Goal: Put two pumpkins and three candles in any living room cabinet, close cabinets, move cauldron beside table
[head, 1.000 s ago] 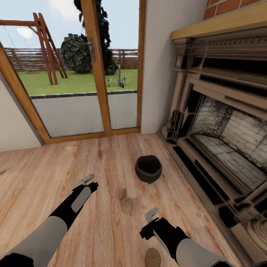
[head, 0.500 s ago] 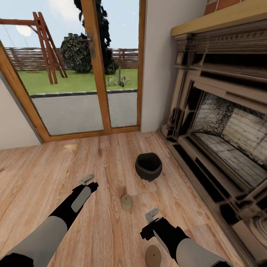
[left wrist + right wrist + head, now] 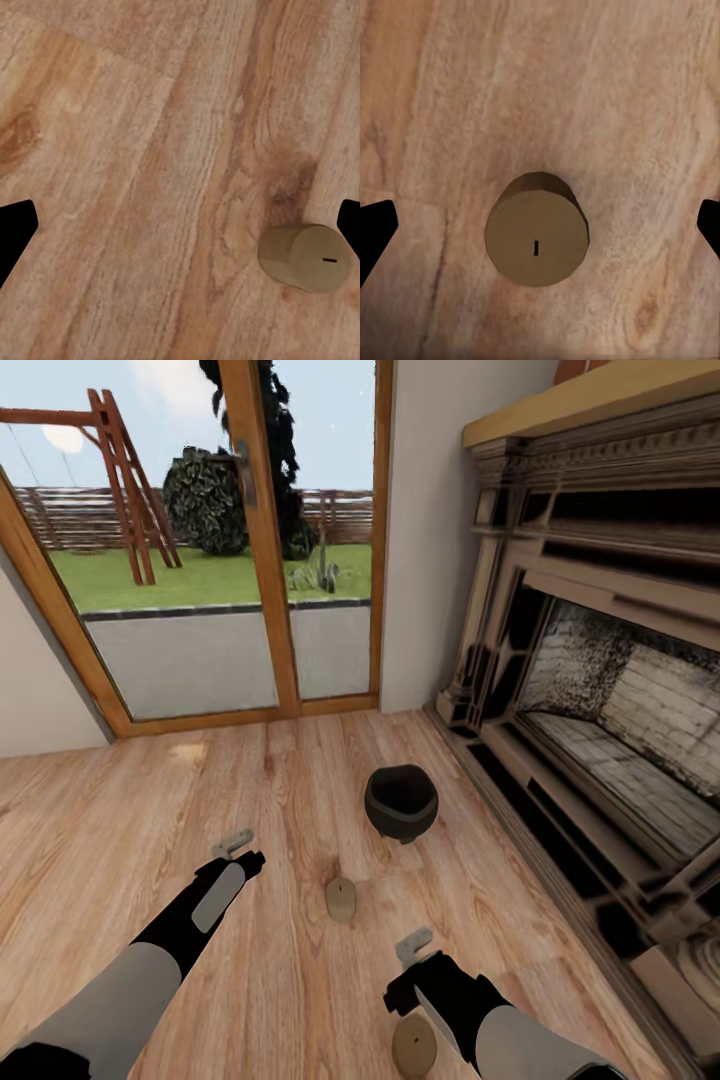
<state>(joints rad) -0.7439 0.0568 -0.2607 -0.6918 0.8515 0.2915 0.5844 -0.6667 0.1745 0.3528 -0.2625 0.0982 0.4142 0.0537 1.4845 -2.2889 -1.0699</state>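
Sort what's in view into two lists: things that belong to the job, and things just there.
Job things:
- cauldron, upright on the wood floor by the fireplace
- candle, between the two arms
- second candle, under the right gripper

Just there:
- fireplace
- glass doors
- wood floor
- left gripper, over bare floor

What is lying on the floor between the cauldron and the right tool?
In the head view, nothing stands on the wood floor between the cauldron and the right tool; that stretch is bare.
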